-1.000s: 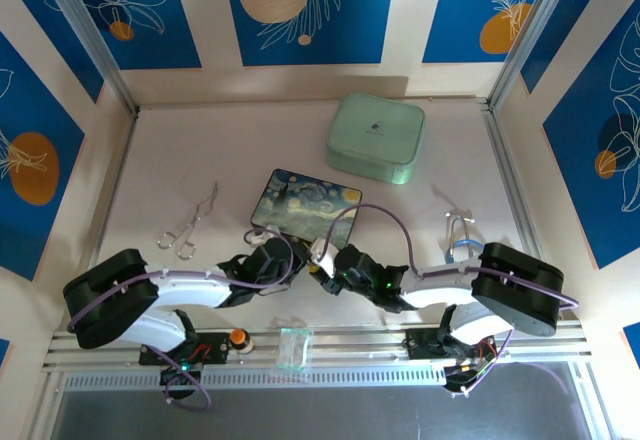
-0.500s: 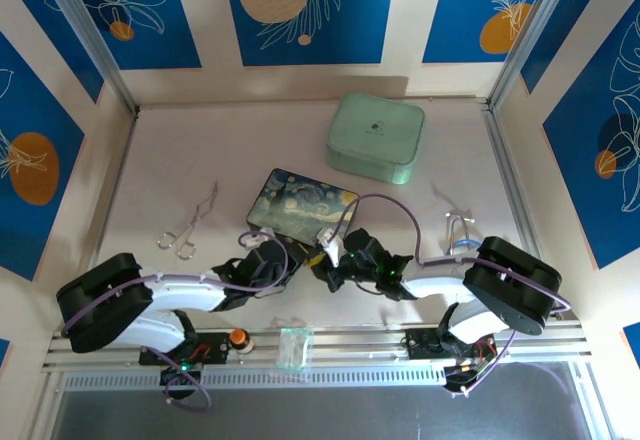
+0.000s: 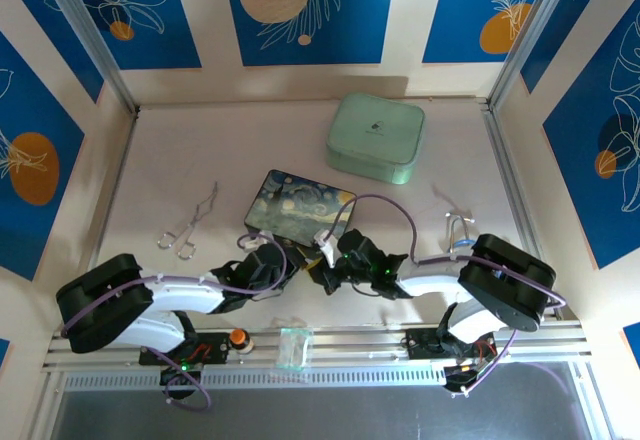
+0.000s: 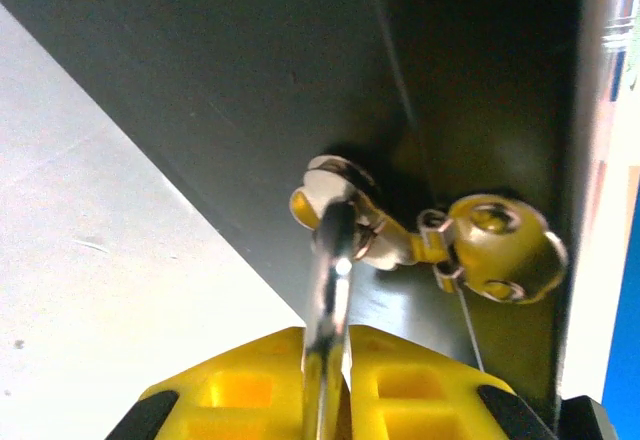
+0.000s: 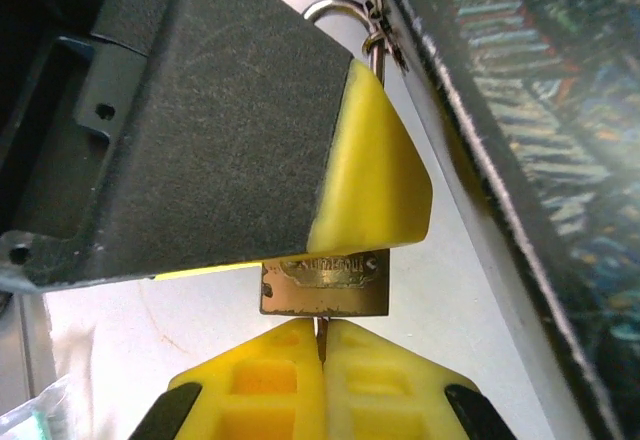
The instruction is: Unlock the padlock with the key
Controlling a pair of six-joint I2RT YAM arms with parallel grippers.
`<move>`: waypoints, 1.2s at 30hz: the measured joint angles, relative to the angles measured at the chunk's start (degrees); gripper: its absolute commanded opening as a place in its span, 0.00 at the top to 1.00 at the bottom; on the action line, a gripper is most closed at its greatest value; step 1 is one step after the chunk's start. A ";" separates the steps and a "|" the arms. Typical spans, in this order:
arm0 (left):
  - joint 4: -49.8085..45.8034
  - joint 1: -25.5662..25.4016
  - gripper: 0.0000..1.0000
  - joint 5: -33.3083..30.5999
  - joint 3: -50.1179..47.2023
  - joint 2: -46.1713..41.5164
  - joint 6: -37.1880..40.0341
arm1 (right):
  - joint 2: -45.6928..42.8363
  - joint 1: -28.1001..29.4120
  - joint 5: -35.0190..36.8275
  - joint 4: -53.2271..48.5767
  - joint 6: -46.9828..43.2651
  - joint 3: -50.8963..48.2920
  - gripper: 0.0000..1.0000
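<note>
**Both grippers meet mid-table**

We see our left arm (image 3: 185, 290) and right arm (image 3: 435, 282) stretched low and inward, wrists nearly touching. Our left gripper (image 4: 326, 340) pinches the padlock (image 5: 325, 285) by its shackle; our right gripper (image 5: 322, 328) is clamped on what seems the key (image 5: 321, 326).

Pale counter (image 3: 180, 150), evenly lit, boxed in by cream walls (image 3: 210, 20) carrying blue panels (image 3: 350, 30) with white leaf line-art and orange circles. Aluminium posts (image 3: 88, 35) at far corners; metal rail (image 3: 350, 339) along near edge.

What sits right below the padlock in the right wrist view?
The right pincer, shut on the thin key reaching the padlock from below. Most of the key is hidden between its fingertips.
</note>
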 measured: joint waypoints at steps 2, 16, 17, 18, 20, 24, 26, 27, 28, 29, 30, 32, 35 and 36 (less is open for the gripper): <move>0.02 0.00 0.88 -0.09 0.00 0.63 0.68 | 0.59 1.22 1.92 -1.31 0.55 0.85 0.98; 0.70 0.00 0.97 -1.09 0.20 2.97 3.72 | 3.19 6.69 14.01 -6.16 6.29 4.15 0.91; 0.70 0.00 0.97 -1.09 0.20 2.97 3.80 | 3.32 6.73 14.34 -6.16 6.67 4.20 0.86; 0.63 0.00 0.98 -1.14 0.22 2.93 3.82 | 3.50 6.73 14.88 -6.25 6.97 4.33 0.78; 0.31 0.00 0.99 -1.33 0.28 2.82 3.85 | 4.17 6.71 15.13 -6.43 7.78 4.57 0.65; -1.64 -0.02 0.99 -1.33 0.44 1.33 4.24 | 4.02 6.71 15.56 -7.17 9.33 3.96 0.54; -3.02 0.00 0.99 -1.38 0.44 0.52 4.39 | 2.60 6.60 15.74 -7.34 9.77 2.95 0.50; -3.72 0.00 0.99 -1.51 0.44 0.17 4.74 | 1.68 6.43 15.74 -7.30 9.97 2.32 0.49; -4.24 0.00 0.99 -1.57 0.44 -0.02 4.94 | 0.70 6.14 15.69 -7.30 10.21 1.68 0.49; -4.68 0.04 0.99 -1.60 0.44 -0.13 5.16 | -0.17 5.77 15.69 -7.23 10.29 1.11 0.48; -4.98 0.11 0.99 -1.73 0.39 -0.22 5.40 | -1.25 5.20 15.65 -7.02 10.49 0.44 0.46; -5.25 0.15 0.99 -1.77 0.39 -0.22 5.79 | -3.04 4.13 15.32 -6.62 11.32 -0.66 0.46; -5.81 0.39 0.98 -1.77 0.39 -0.22 7.21 | -4.81 3.02 15.21 -6.64 12.39 -1.36 0.46; -6.10 0.39 0.98 -1.79 0.46 -0.22 7.80 | -5.03 2.69 15.32 -6.64 12.72 -1.36 0.46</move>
